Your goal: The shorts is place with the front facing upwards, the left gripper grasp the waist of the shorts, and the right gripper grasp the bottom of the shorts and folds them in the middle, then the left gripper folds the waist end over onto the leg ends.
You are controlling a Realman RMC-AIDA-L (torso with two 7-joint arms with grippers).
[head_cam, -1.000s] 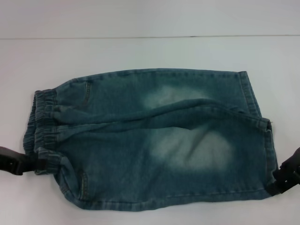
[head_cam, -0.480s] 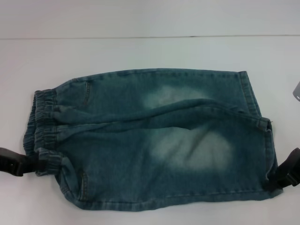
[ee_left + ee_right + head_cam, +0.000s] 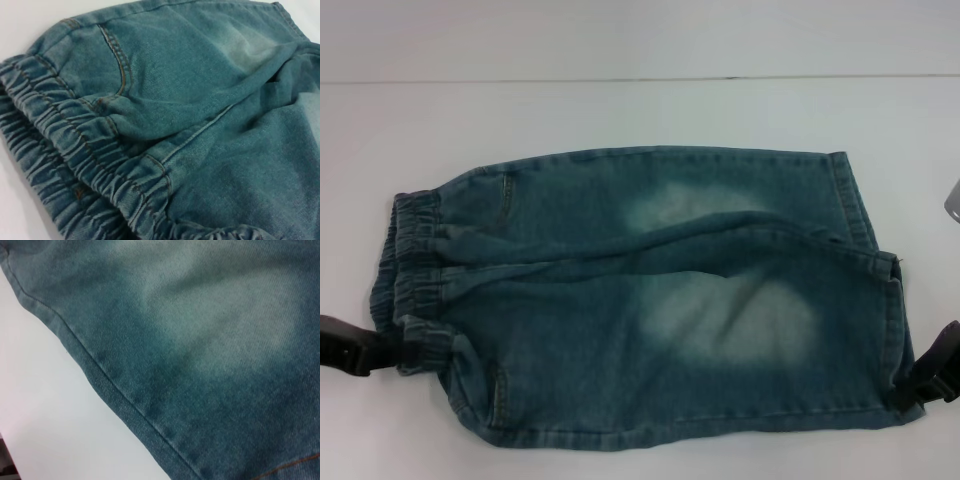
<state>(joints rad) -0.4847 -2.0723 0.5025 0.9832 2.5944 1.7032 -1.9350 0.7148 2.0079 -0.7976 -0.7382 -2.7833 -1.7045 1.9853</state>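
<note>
The blue denim shorts (image 3: 640, 300) lie flat on the white table, front up, with the elastic waist (image 3: 405, 270) at the left and the leg hems (image 3: 880, 270) at the right. My left gripper (image 3: 400, 352) is at the near corner of the waist, shut on the bunched waistband. At the near hem corner my right gripper (image 3: 910, 388) touches the cloth. The left wrist view shows the gathered waistband (image 3: 75, 165) and a pocket seam up close. Faded denim (image 3: 210, 350) and its side seam fill the right wrist view.
The white table (image 3: 620, 110) runs bare behind the shorts to a pale back wall. A grey object (image 3: 952, 200) shows at the right edge. The near edge of the shorts lies close to the bottom of the head view.
My right gripper has nearly closed at the hem corner. A grey object has come into view at the right edge. The left gripper and the shorts have stayed put.
</note>
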